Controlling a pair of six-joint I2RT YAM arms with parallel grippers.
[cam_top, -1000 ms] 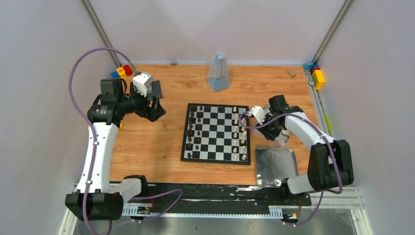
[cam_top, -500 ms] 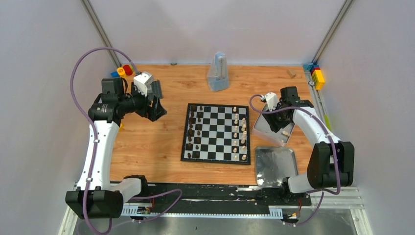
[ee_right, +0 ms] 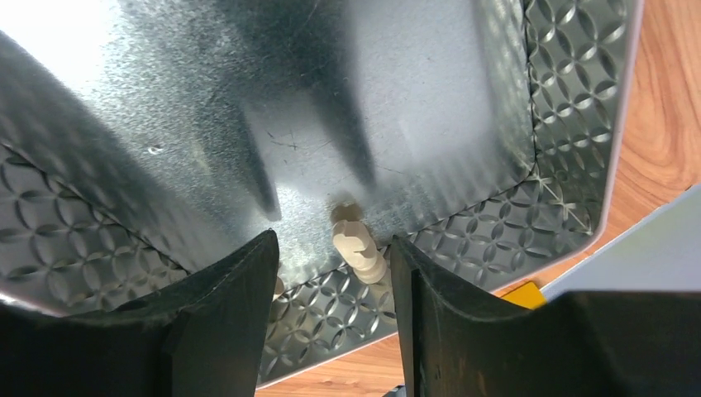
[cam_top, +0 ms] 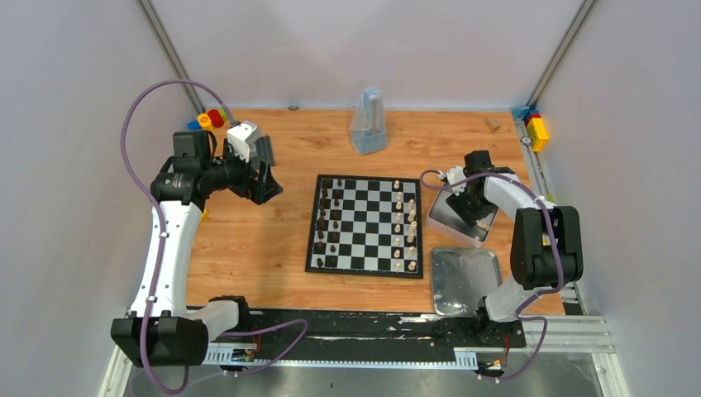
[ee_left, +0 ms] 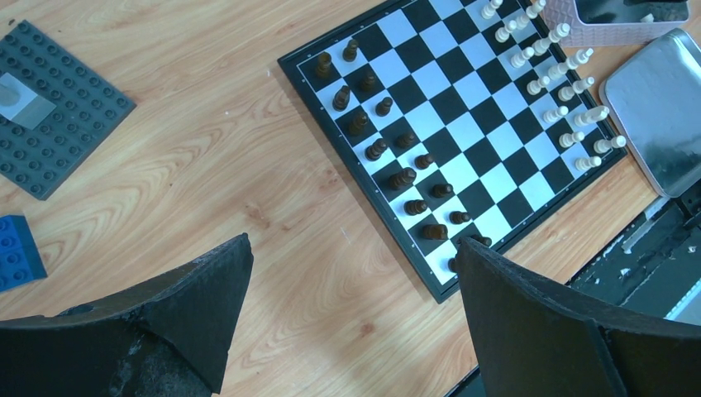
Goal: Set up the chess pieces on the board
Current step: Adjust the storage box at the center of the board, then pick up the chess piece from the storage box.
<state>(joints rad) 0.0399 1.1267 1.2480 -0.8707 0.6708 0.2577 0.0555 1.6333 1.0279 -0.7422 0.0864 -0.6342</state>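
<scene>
Wooden worktop (cam_top: 248, 248) with the board (cam_top: 366, 225) at its centre; near the right edge the open right hand (ee_right: 331, 241) straddles a cream chess piece (ee_right: 356, 248) lying against the wall of a metal tray (ee_right: 570, 99), so it could slip aside on closing; left hand (ee_left: 354, 241) gapes empty.

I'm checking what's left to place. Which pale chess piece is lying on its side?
The cream piece in the deep metal tin, lying flat by its wall under the open right gripper. Another pale piece is in the tin too, partly hidden by the left finger; the rest stand upright on the board.
</scene>
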